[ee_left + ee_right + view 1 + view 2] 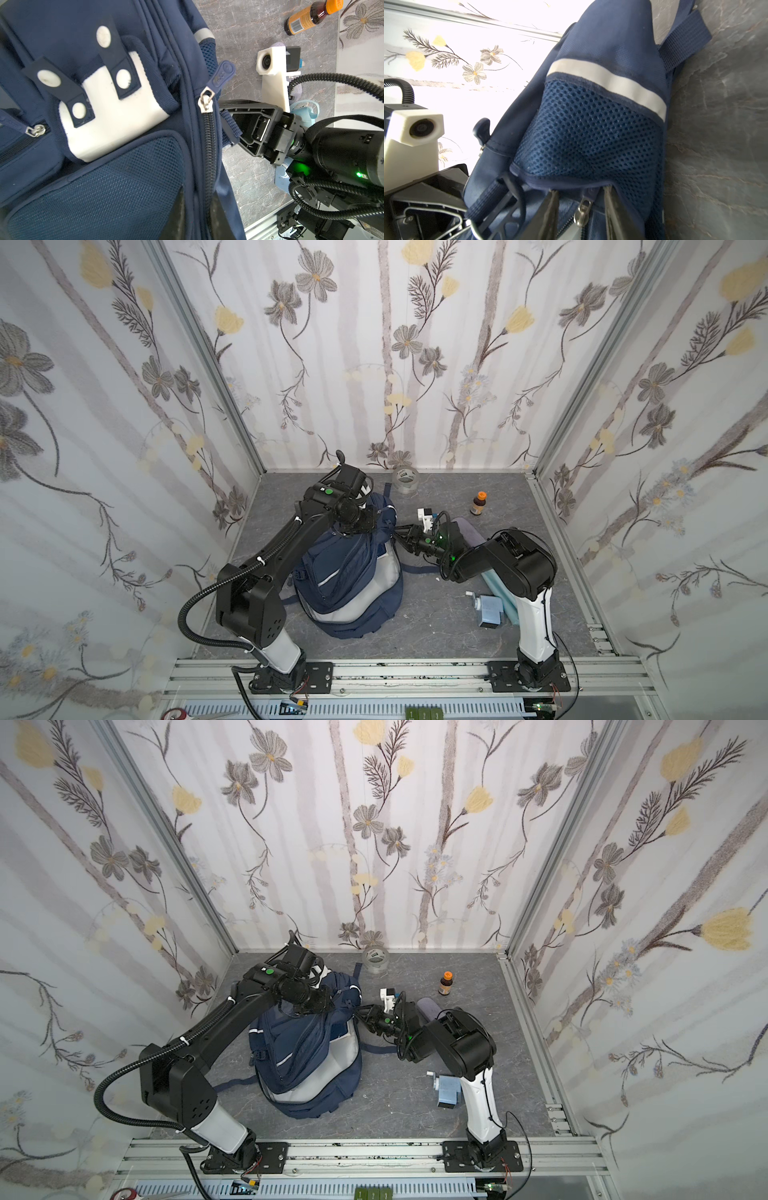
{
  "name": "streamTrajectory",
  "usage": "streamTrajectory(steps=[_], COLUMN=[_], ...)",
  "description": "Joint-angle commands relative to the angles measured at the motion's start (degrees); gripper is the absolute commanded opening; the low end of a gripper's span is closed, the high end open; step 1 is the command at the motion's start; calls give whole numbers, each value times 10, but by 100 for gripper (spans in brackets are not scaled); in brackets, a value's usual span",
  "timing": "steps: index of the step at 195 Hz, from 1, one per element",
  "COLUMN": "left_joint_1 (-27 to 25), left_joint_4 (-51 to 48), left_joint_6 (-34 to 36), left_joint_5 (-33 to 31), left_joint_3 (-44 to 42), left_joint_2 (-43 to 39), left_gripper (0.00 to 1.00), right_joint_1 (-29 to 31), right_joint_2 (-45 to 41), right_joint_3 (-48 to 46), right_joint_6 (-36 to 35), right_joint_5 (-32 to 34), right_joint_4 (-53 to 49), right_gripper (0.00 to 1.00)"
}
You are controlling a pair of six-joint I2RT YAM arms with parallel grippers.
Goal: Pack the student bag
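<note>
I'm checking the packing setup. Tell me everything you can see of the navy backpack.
The navy blue fabric backpack has white patches, a pale reflective stripe, a mesh side pocket and metal zip sliders. It slumps on the grey marbled table, its top pinched by the shut left gripper; the right gripper's open jaws straddle one slider.

Grey marbled tabletop (436, 626): navy student bag (353, 572), clear tape roll (405, 481) nr back wall, brown btl (478, 504) w/ orange cap, lt-blue box (488, 608).

Navy, white-patched student bag (345, 572) lies on its back, centre-left.
</note>
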Motion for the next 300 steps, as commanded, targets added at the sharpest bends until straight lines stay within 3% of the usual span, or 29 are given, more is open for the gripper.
streamTrajectory(steps=[1, 76, 138, 165, 218, 300], left_joint_1=[-4, -5, -7, -9, -9, -15], left_joint_4=[20, 20, 25, 25, 23, 54], left_joint_6=[-8, -11, -20, -21, -43, -117], left_joint_5=[34, 30, 30, 29, -14, -81], left_joint_3=[3, 2, 3, 4, 2, -22], left_joint_2=[-9, -9, -5, -5, 8, 28], left_gripper=[0, 0, 0, 0, 0, 0], right_joint_1=[1, 14, 15, 14, 10, 7], right_joint_2=[3, -19, -10, -4, -25, -67], right_joint_3=[17, 7, 32, 48, 24, -48], right_joint_6=[9, -17, -23, -18, -13, -12], right_joint_5=[21, 26, 10, 0, -14, -27], right_joint_4=[9, -69, -103, -98, -80, -52], right_gripper=[37, 24, 29, 19, 6, 1])
